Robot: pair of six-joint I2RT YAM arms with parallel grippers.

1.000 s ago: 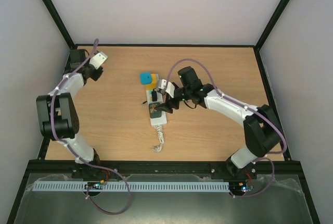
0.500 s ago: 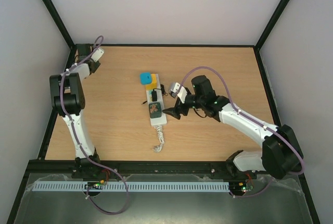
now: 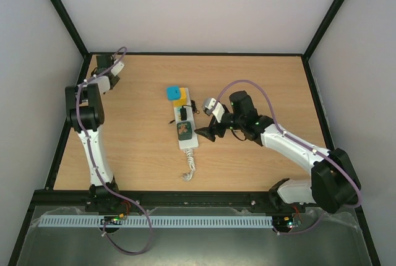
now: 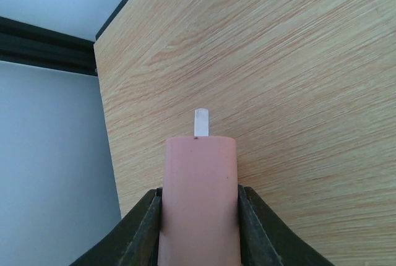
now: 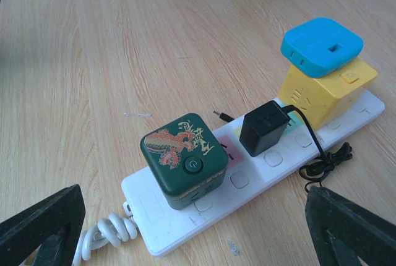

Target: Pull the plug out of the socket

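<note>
— Since the left gripper [image 4: 199,219] clamps what looks like a pink round plastic plug [image 4: 199,192], why hold it there?

— Hard to say; it's well away from the long white plastic power strip [image 5: 257,179]. The strip lies just ahead of the right gripper [image 3: 203,133], fingers spread, empty.

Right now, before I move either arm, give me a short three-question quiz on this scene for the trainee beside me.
1. Multiple choice: what is the left end effector holding?
A) a pink plug
B) a screwdriver
C) nothing

2. True or false: on the socket, the green cube sits at the end nearest the coiled cord.

3. Fill in the blank: the blue block rests on top of the ___ block.

Key
1: A
2: true
3: yellow block
</note>
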